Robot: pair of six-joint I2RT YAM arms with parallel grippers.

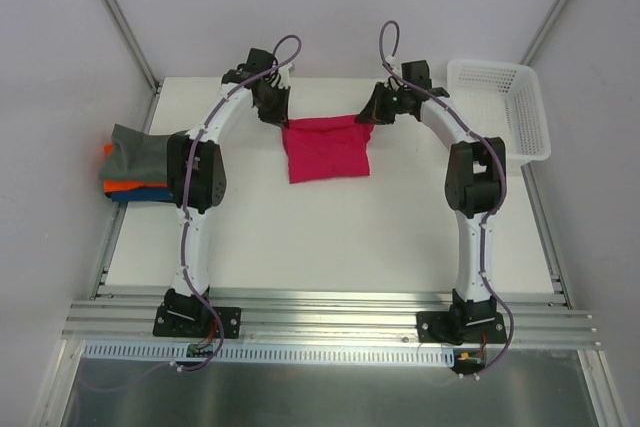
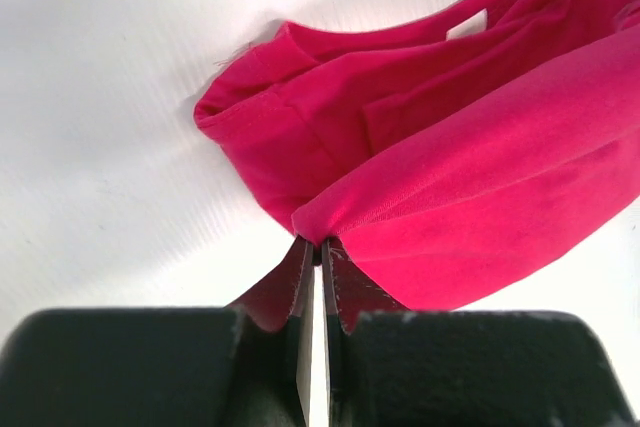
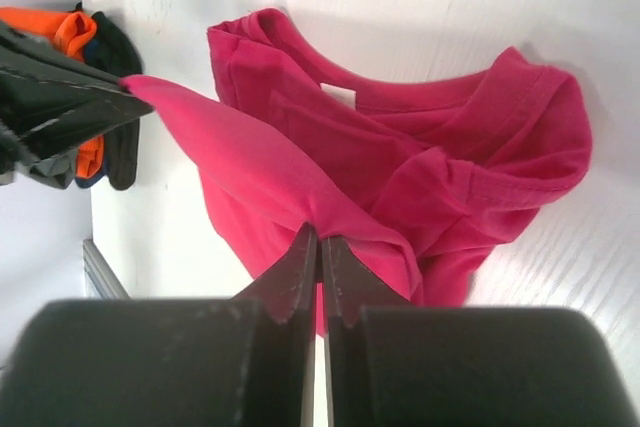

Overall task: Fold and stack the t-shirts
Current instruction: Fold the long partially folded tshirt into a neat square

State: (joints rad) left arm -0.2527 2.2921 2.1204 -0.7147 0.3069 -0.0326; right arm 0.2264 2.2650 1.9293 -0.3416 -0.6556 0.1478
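The magenta-red t-shirt (image 1: pixel 326 147) lies at the back middle of the white table, partly folded into a rough square. Its neck opening and small white label (image 2: pixel 466 25) show in the left wrist view, and the label (image 3: pixel 339 96) also shows in the right wrist view. My left gripper (image 1: pixel 281 119) is shut on the shirt's far left edge (image 2: pixel 322 237). My right gripper (image 1: pixel 366 117) is shut on its far right edge (image 3: pixel 322 235). Both hold the edge lifted and stretched between them. A stack of folded shirts (image 1: pixel 133 167), grey over orange over blue, sits at the table's left edge.
A white plastic lattice basket (image 1: pixel 500 107) stands at the back right corner. Grey walls with slanted metal posts close in the back. An aluminium rail (image 1: pixel 330 312) runs along the near edge under both arm bases.
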